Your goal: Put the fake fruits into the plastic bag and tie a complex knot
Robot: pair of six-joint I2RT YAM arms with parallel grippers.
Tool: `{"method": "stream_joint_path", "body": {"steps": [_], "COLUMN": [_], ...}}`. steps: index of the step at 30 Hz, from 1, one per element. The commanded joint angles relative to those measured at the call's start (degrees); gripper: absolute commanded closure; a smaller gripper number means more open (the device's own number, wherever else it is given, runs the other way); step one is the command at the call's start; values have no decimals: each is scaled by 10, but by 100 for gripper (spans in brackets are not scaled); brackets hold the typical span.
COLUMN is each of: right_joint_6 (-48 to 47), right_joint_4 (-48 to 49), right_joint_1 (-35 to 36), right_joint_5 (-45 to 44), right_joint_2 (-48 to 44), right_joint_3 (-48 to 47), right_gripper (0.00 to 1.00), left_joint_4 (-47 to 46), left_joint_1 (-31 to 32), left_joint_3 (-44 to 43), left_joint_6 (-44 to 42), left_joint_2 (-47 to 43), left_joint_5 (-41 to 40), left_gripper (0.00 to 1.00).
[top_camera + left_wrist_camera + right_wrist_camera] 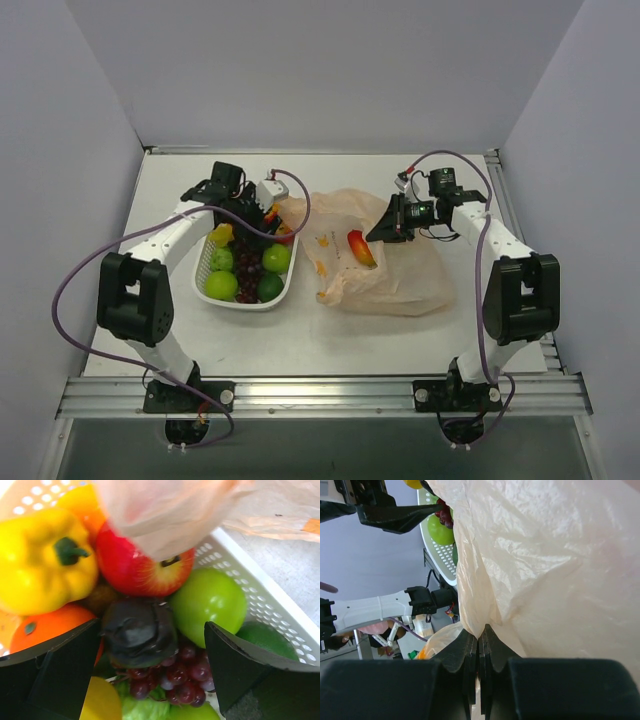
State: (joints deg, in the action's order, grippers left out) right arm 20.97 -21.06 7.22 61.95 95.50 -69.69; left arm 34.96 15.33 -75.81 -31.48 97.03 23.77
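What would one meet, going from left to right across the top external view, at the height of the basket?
left arm → white basket → plastic bag → right arm

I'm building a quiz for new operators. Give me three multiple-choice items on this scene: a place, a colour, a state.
1. Where is the mango? A in the basket; B at the plastic bag; C held in the air.
2. Colour of the basket? A white; B blue; C black.
3. The right gripper is: A wide open; B shut on the plastic bag; C shut on nothing.
Key: B, it shows at the bag, right of the basket; A, its lattice walls are white; B, its jaws pinch a fold of the bag.
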Motion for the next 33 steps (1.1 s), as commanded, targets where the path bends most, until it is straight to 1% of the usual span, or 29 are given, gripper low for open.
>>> {"method": "stream_joint_path", "body": {"steps": [1, 6, 9, 11, 15, 16, 18, 19, 23, 24, 25, 27, 28, 29, 30, 32, 33], "right_joint_6": [-1, -2, -1, -1, -2, -3, -4, -5, -5, -5, -6, -6, -6, -5, -4, -3, -1], "right_joint_4": [-11, -10, -11, -10, -10, -10, -11, -10, -11, -10, -11, -10, -11, -10, -10, -11, -10], "right_joint_1": [1, 1, 1, 2, 2, 2, 2, 2, 2, 1, 2, 2, 1, 1, 2, 2, 2], "right_joint_5": [10, 9, 9, 9, 10, 10, 9, 9, 11, 12, 12, 13, 13, 14, 16, 17, 18], "right_joint_2": [-6, -2, 0, -1, -2, -1, -1, -1, 3, 3, 2, 0, -1, -1, 1, 4, 3], "right_joint_3": [-20, -19, -19, -21, -20, -19, -19, -19, -21, -21, -22, -23, -24, -26, -27, -30, -33], "right_gripper": [100, 100, 100, 100, 100, 100, 100, 100, 100, 100, 100, 100, 100, 100, 100, 100, 100], "left_joint_4": [8, 13, 14, 14, 15, 17, 20, 21, 22, 23, 24, 23, 19, 10, -2, -43, -53], "left_joint_1": [17, 29, 29, 29, 26, 26, 26, 26, 35, 38, 40, 39, 39, 50, 60, 94, 125], "left_joint_3": [6, 39, 42, 41, 31, 26, 22, 18, 6, 2, -2, -20, -24, -28, -30, -32, -36], "left_joint_6": [-17, -24, -25, -24, -13, -12, -11, -11, -6, -5, -5, 4, 8, 16, 36, 50, 56], "left_joint_2": [-15, -25, -32, -41, -74, -89, -104, -115, -126, -123, -120, -115, -113, -112, -110, -99, -92], "left_joint_5": [-14, -29, -40, -40, -30, -26, -15, 6, 38, 38, 39, 77, 100, 140, 148, 142, 140], "left_gripper": [6, 9, 15, 23, 28, 30, 35, 38, 46, 52, 53, 53, 52, 51, 51, 51, 50]}}
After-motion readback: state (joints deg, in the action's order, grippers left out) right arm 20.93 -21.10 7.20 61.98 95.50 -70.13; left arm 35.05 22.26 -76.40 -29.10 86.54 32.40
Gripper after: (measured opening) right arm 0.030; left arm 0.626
